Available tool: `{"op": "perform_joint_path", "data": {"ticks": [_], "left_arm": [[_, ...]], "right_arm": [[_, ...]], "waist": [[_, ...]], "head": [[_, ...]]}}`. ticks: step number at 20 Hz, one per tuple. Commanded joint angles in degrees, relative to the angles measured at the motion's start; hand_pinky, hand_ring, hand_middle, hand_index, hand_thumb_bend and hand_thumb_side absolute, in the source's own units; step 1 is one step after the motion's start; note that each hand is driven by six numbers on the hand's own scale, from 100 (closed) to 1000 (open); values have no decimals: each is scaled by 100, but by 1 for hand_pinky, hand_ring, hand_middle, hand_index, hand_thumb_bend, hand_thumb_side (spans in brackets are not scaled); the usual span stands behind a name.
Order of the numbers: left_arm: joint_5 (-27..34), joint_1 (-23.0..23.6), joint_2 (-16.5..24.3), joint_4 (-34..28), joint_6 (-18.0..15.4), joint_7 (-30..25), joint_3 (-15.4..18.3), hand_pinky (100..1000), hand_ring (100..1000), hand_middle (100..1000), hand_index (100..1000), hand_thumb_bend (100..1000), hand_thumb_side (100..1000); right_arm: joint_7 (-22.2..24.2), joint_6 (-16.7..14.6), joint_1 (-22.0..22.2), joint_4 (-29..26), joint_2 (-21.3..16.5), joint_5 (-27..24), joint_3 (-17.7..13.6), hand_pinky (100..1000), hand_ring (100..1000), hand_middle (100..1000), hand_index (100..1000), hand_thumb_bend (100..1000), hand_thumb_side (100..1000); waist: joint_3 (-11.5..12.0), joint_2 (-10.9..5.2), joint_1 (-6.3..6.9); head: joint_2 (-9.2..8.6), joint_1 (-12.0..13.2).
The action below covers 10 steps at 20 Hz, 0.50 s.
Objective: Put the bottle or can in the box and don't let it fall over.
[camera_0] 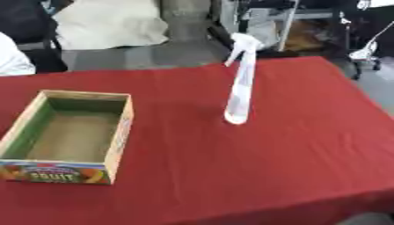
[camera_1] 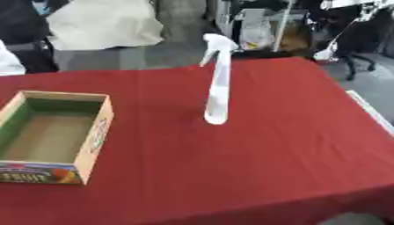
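Nearest me, the empty box sits left on the red worktop, what looks like a spray bottle upright well right of it, neither hand visible, so I judge grasping comes first.

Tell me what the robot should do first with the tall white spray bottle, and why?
Probably bring a hand in toward the middle of the spray bottle. It stands upright on the red table, apart from the open box on its left, and neither hand shows in either view, so nothing holds it yet. It is tall and narrow, so a grip low or mid-body seems less likely to tip it.
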Motion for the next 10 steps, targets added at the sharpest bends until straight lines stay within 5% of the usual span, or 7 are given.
{"op": "perform_joint_path", "data": {"ticks": [1, 6, 7, 8, 10], "left_arm": [[25, -92, 231, -77, -1, 10, 52, 770, 788, 768, 836, 988, 663], [31, -78, 238, -85, -9, 0, 55, 759, 789, 768, 837, 979, 664], [37, -68, 246, -97, -14, -6, 58, 759, 790, 768, 837, 977, 664], [44, -52, 259, -118, -24, -11, 61, 759, 790, 769, 839, 973, 665], [72, 18, 313, -212, -56, -12, 81, 759, 790, 769, 841, 969, 664]], "right_arm": [[-35, 20, -88, -77, -203, 24, -67, 894, 844, 779, 456, 289, 100], [-37, 55, -77, -69, -217, 23, -73, 894, 844, 780, 473, 245, 100], [-43, 61, -75, -69, -220, 21, -80, 894, 847, 787, 515, 242, 100], [-54, 66, -74, -72, -225, 16, -90, 897, 861, 817, 695, 333, 100], [-115, 83, -73, -86, -239, -14, -139, 901, 877, 857, 788, 426, 120]], "waist": [[-7, -64, 10], [-10, -59, 9], [-11, -56, 9], [-11, -51, 10], [-12, -29, 14]], "head": [[29, 2], [36, 9], [37, 11], [37, 13], [37, 9]]}}
